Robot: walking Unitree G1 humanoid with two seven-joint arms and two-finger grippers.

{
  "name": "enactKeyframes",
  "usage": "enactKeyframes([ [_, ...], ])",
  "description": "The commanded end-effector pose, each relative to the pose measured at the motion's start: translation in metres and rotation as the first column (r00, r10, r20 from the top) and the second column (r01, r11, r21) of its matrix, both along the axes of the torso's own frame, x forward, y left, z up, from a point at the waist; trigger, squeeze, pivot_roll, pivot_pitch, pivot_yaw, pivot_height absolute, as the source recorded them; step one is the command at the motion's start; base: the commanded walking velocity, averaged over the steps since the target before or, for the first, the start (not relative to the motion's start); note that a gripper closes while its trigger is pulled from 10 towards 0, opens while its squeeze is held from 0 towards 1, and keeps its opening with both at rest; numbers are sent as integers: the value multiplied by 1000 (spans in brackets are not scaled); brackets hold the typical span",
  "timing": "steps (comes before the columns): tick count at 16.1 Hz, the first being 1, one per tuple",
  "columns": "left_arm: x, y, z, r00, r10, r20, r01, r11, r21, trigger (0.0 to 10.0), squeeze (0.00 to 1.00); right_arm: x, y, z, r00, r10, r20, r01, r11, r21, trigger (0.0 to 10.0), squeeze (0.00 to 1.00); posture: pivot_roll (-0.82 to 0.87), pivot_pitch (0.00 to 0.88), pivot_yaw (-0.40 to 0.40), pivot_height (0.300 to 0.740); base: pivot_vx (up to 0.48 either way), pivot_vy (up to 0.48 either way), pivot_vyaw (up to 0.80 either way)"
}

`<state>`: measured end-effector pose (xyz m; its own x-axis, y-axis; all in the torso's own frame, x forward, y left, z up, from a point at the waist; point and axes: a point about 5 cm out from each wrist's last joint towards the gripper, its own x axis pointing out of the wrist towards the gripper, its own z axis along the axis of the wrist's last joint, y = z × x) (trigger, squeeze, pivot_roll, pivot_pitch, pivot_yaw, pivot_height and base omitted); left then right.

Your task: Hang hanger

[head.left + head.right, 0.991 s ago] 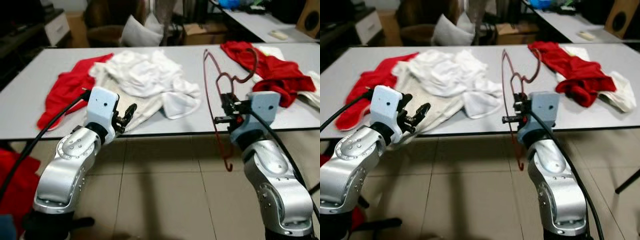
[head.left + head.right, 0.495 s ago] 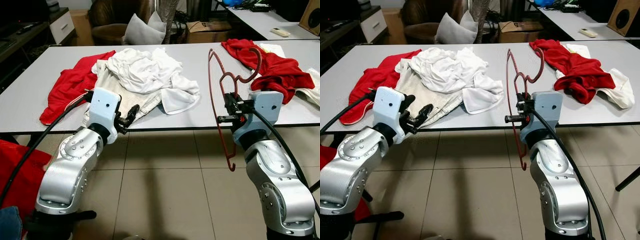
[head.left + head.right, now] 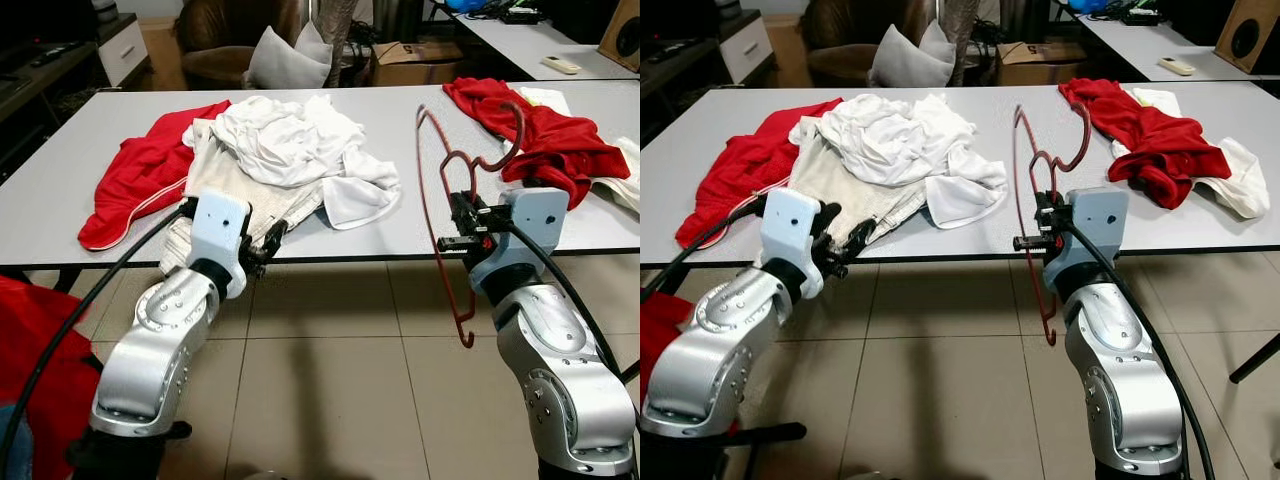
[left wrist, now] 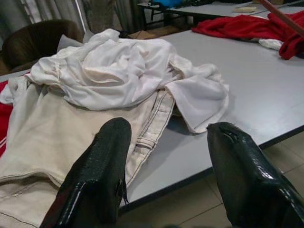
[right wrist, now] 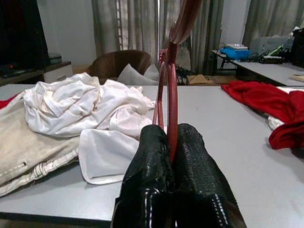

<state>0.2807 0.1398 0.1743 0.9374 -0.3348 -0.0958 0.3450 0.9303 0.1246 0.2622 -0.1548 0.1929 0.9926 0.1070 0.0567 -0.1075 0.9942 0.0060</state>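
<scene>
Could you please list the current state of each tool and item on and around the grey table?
Right tool: shut on the dark red wire hanger, held upright at the table's near edge.
Left tool: open, holding nothing, at the near edge by the beige trousers.
Crumpled white shirt: heaped on the trousers.
Red garment on the left: lying spread.
Red garment on the right: bunched.
Grey table: strewn with clothes.

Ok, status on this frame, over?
Right gripper shut on dark red wire hanger, held upright at table edge. Left gripper open, by beige trousers. No rail seen.
</scene>
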Motion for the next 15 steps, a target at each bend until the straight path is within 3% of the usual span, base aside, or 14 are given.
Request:
enactKeyframes([
  [1, 0, 2, -4, 1000, 17, -5, -17, 1000, -1, 10000, 0, 0, -1, -4, 1000, -6, -21, 6, 1000, -5, 10000, 0, -1, 0, 42, 740, 0, 0, 0],
  [2, 2, 4, -7, 998, 61, 6, -61, 996, -69, 10000, 0, -1, -1, -6, 1000, -1, -30, 1, 1000, -5, 10000, 0, -5, 0, 36, 740, 0, 0, 0],
  [3, 4, 8, -8, 995, 96, 21, -93, 992, -87, 10000, 0, 0, 0, -7, 999, 5, -42, -5, 1000, -13, 10000, 0, -6, 0, 36, 740, 0, 0, 0],
  [5, 6, 13, -10, 991, 130, 44, -127, 990, -58, 10000, 0, 2, 0, -13, 996, 30, -87, -34, 998, -48, 10000, 0, -5, 0, 32, 740, 0, 0, 0],
  [8, 9, 22, -8, 987, 144, 69, -141, 989, -50, 10000, 0, 3, -13, -21, 994, 20, -111, -23, 999, -26, 10000, 0, 6, 0, 28, 740, 0, 0, 0],
  [11, 12, 28, -9, 985, 150, 80, -146, 988, -55, 10000, 0, 2, -21, -25, 994, 3, -107, -7, 999, -37, 10000, 0, 7, 0, 32, 740, 85, 0, 0],
  [15, 14, 31, -9, 985, 152, 83, -148, 987, -58, 10000, 0, 3, -26, -24, 998, -35, -45, 29, 990, -136, 10000, 0, 6, 0, 39, 740, 306, 0, 0],
])
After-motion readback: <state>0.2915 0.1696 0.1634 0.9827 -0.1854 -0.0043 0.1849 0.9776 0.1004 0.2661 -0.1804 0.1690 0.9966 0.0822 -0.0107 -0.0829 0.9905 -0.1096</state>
